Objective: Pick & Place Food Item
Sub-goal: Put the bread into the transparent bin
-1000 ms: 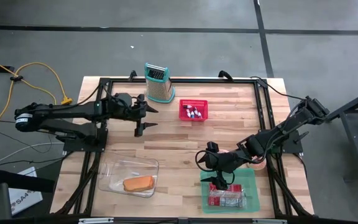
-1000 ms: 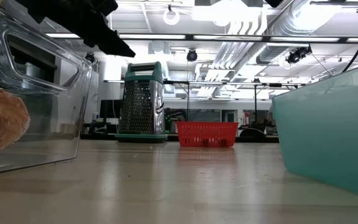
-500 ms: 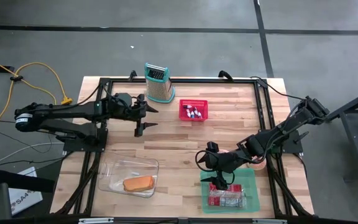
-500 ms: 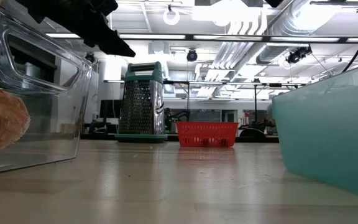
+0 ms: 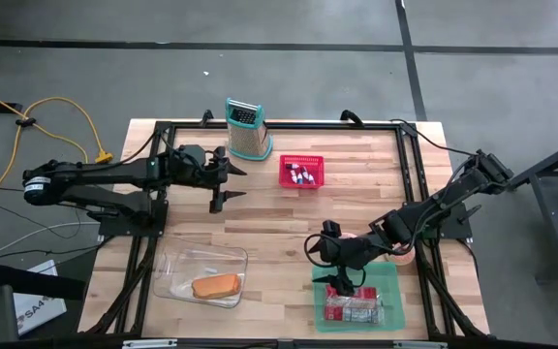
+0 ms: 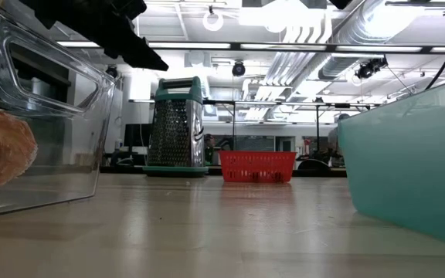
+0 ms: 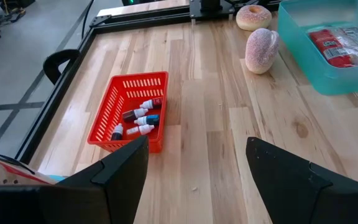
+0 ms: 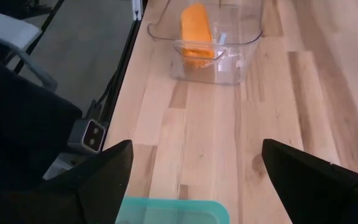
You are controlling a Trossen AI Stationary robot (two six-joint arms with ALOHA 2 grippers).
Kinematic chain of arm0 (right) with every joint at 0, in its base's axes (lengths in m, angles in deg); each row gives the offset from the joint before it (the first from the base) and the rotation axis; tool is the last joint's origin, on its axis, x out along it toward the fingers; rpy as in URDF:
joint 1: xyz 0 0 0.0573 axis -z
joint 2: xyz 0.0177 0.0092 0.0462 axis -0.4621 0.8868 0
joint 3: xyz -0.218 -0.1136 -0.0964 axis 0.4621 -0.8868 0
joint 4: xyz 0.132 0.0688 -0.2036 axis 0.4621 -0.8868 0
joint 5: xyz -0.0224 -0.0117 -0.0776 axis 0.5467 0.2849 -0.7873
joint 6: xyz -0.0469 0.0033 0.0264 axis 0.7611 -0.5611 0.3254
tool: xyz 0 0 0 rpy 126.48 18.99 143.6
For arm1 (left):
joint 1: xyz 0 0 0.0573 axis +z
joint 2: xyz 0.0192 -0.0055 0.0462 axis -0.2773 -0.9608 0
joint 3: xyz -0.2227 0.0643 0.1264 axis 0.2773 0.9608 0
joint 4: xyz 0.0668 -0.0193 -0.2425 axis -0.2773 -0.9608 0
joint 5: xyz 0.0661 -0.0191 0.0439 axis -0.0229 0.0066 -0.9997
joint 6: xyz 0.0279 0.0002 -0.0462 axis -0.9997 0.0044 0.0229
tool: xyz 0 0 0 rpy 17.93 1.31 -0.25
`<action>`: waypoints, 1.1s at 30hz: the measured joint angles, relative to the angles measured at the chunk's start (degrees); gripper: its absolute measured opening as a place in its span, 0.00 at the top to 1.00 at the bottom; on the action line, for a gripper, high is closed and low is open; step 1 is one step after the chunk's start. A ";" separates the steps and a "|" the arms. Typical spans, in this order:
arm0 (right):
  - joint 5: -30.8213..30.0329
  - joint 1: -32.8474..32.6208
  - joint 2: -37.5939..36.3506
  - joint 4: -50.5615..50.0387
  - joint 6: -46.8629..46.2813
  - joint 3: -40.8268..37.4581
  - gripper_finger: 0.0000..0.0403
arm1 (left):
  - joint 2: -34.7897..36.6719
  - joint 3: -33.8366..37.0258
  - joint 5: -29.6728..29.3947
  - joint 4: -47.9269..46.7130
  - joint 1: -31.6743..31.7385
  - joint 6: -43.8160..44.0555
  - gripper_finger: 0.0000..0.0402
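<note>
An orange bread-like food item [image 5: 216, 285] lies in a clear plastic container [image 5: 177, 278] at the table's near left; it also shows in the right wrist view [image 8: 196, 28]. A teal tray [image 5: 386, 276] at the near right holds a red packaged food item [image 5: 355, 308]. My right gripper [image 5: 340, 283] hangs open over the tray's far-left corner, with nothing between its fingers. A round doughnut [image 7: 253, 17] and a sugared pastry [image 7: 261, 50] lie on the wood beside the tray. My left gripper [image 5: 232, 184] stands open above the far left of the table, holding nothing.
A teal-framed box grater [image 5: 246, 128] stands at the far edge. A red basket [image 5: 301, 172] with small bottles sits right of my left gripper. A black frame rail [image 5: 279, 124] runs round the table. Bare wood lies in the middle [image 5: 269, 233].
</note>
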 joint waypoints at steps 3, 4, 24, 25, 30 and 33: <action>-1.65 0.39 0.00 0.79 -0.27 0.00 0.14 | 0.00 0.00 -0.01 0.00 0.00 0.01 0.35; -2.31 0.67 0.00 1.08 -0.27 0.00 0.14 | 0.00 0.00 0.01 0.00 -0.02 0.01 0.35; 5.59 13.77 0.00 0.82 -3.17 0.02 0.14 | 0.00 0.00 -0.01 0.02 -0.02 0.01 0.35; 6.32 14.28 0.00 0.80 -3.16 0.02 0.14 | 0.00 0.00 -0.01 0.02 -0.02 0.01 0.35; 6.22 15.66 0.00 0.87 -3.31 0.02 0.14 | 0.00 0.00 0.01 0.32 -0.02 0.01 0.35; 6.11 16.06 0.00 1.52 -3.02 0.02 0.14 | 0.00 0.00 -0.01 0.68 -0.02 0.01 0.35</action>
